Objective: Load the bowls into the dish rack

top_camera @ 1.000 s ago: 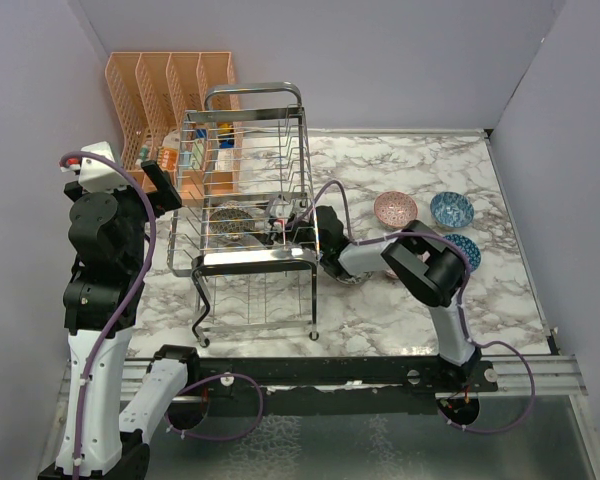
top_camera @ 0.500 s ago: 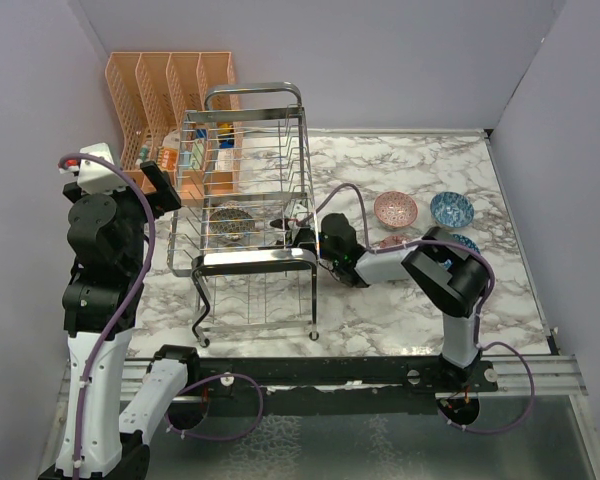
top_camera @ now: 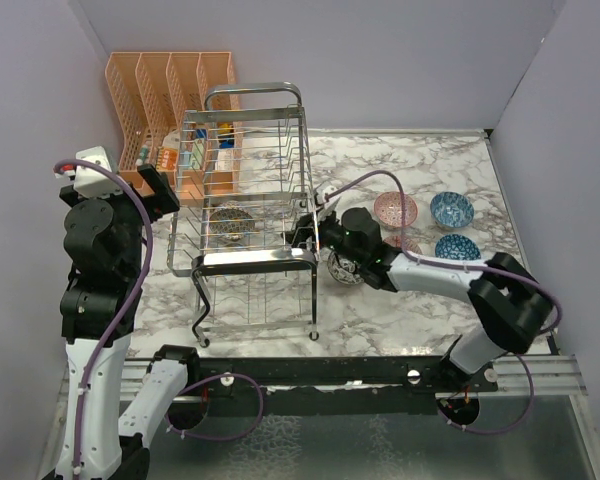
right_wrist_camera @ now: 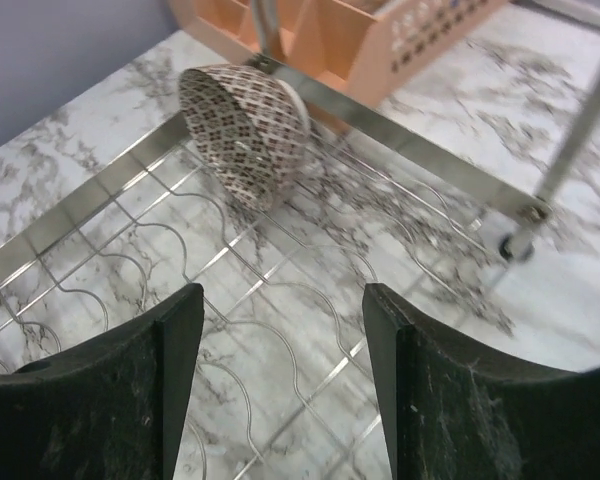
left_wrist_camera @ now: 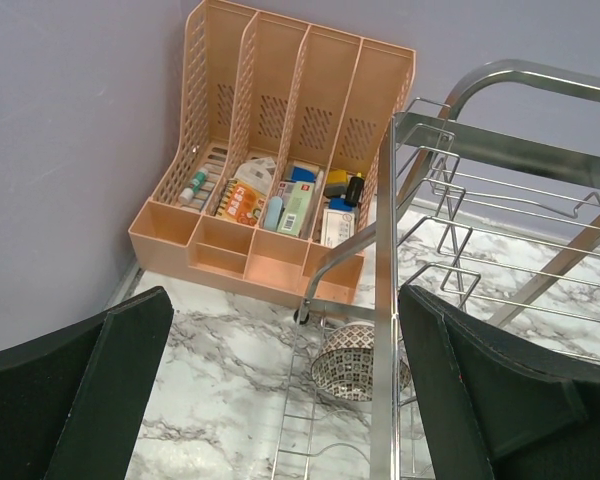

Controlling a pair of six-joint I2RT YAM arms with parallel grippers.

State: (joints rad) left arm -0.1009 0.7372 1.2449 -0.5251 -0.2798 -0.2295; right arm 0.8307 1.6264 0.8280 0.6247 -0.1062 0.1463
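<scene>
Beside dish rack (top_camera: 255, 259), right pincer (top_camera: 316, 224) agape

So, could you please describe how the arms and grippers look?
The left arm and right arm have black joint housings, white links, a looping purple cable each. The left gripper and right gripper have broad flat black fingers, the right's scuffed grey.

an orange slotted organizer (left_wrist_camera: 280, 130) stands in the far left corner of the marble tabletop (top_camera: 410, 165), close against the lilac walls (top_camera: 380, 50). its tall back slots hold small bottles, tubes and packets (left_wrist_camera: 280, 205). a metal rail (top_camera: 540, 375) runs along the table's near edge.
</scene>
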